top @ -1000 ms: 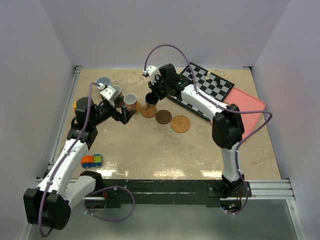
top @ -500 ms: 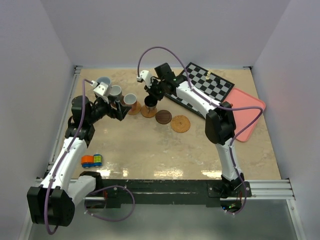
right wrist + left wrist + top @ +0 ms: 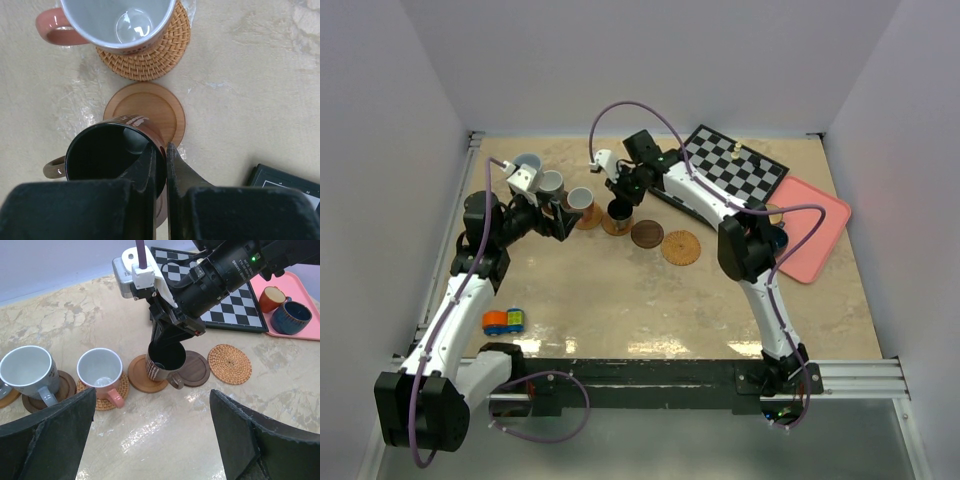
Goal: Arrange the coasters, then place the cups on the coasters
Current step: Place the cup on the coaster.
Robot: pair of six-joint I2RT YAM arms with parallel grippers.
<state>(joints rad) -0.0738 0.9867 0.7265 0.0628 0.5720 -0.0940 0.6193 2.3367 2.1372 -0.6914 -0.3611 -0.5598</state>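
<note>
Black mug (image 3: pixel 115 155) at lower left of the right wrist view, right gripper (image 3: pixel 161 162) pinched on its rim. It's over the plain wood coaster (image 3: pixel 150 107); contact unclear. White mug with pink handle (image 3: pixel 100 371) sits on woven coaster (image 3: pixel 107 390), left of centre. Pink tray (image 3: pixel 307 287), upper right, holds orange cup (image 3: pixel 272 297) and dark blue cup (image 3: pixel 291 317). Left gripper (image 3: pixel 152 410) spread wide.

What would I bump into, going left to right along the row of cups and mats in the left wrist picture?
grey-white cup → white cup with pink handle → black cup → dark brown coaster → empty woven coaster
</note>
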